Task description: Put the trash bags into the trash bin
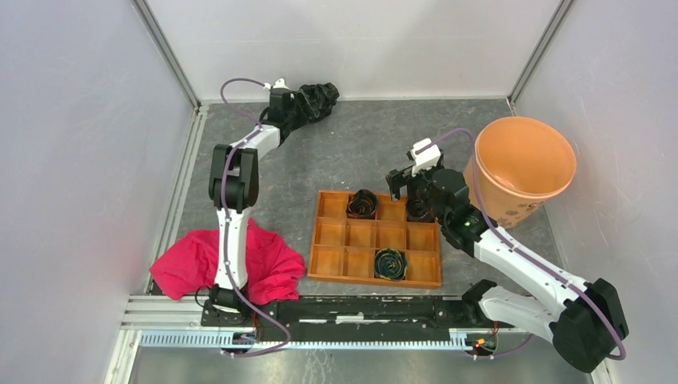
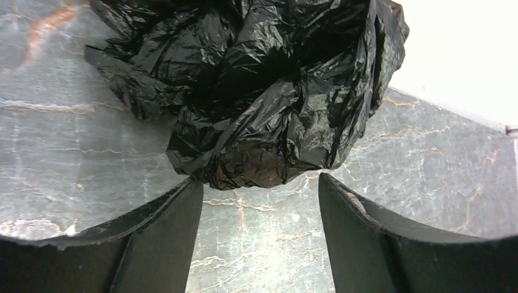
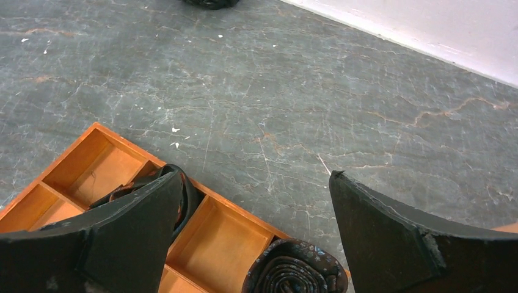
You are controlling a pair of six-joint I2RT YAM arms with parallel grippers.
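Left hand point(image 2: 259, 183) is open, one finger on each side of the near tip of the bag point(image 2: 256, 91) with bare bench point(image 2: 262, 244) showing between them. The back wall point(image 2: 464, 55) is right behind the bag, so there's barely any room past it. Right hand point(image 3: 256, 177) is spread wide on nothing over the tray's point(image 3: 104, 165) far edge, with lots of bare bench beyond. The top view shows the bin point(image 1: 528, 160), mouth up by the right wall and well apart from the bag, which lies in the far left corner, long axis slanting from the hand toward the back wall.
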